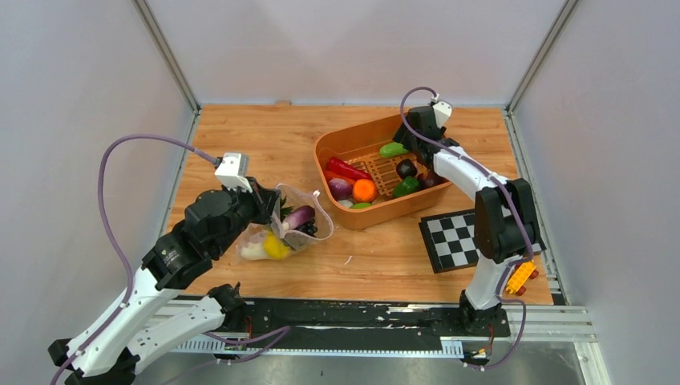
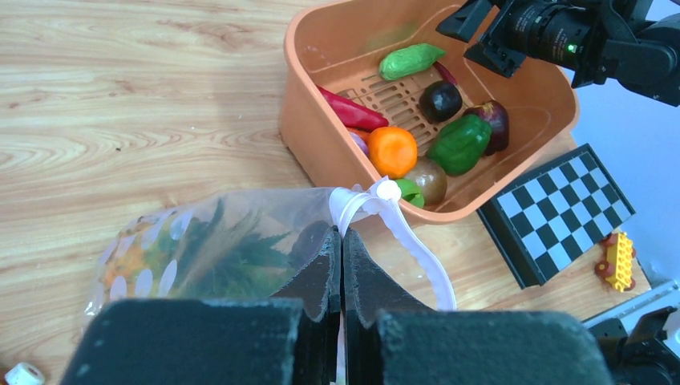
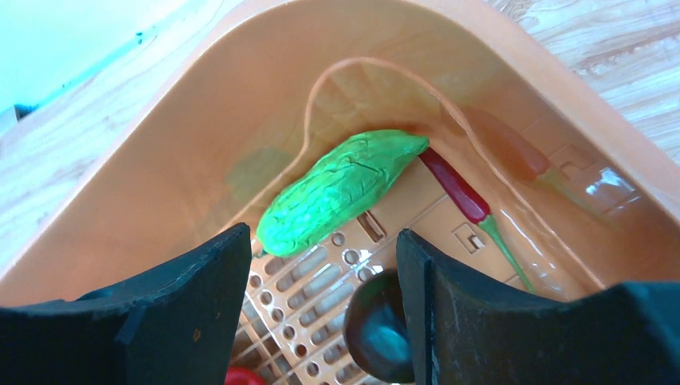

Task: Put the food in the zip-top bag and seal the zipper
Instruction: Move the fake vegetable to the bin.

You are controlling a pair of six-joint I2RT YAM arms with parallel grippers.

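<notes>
The left jaws are pinched shut on the mouth edge of the clear polka-dotted zip-top bag (image 2: 200,249), which lies part-filled with toy food on the wooden table (image 1: 240,144) beside the orange plastic tub (image 1: 385,215). Farther back, the right jaws stand open and empty over a green ridged toy vegetable (image 3: 341,191) in the tub.

You look down from high above. Both wrist views sit close; all three show the tub (image 1: 389,210).

Dotted zip-top bag (image 1: 303,234) lies open-mouthed — eggplant (image 1: 298,216), lemon (image 1: 277,246) inside.
</notes>
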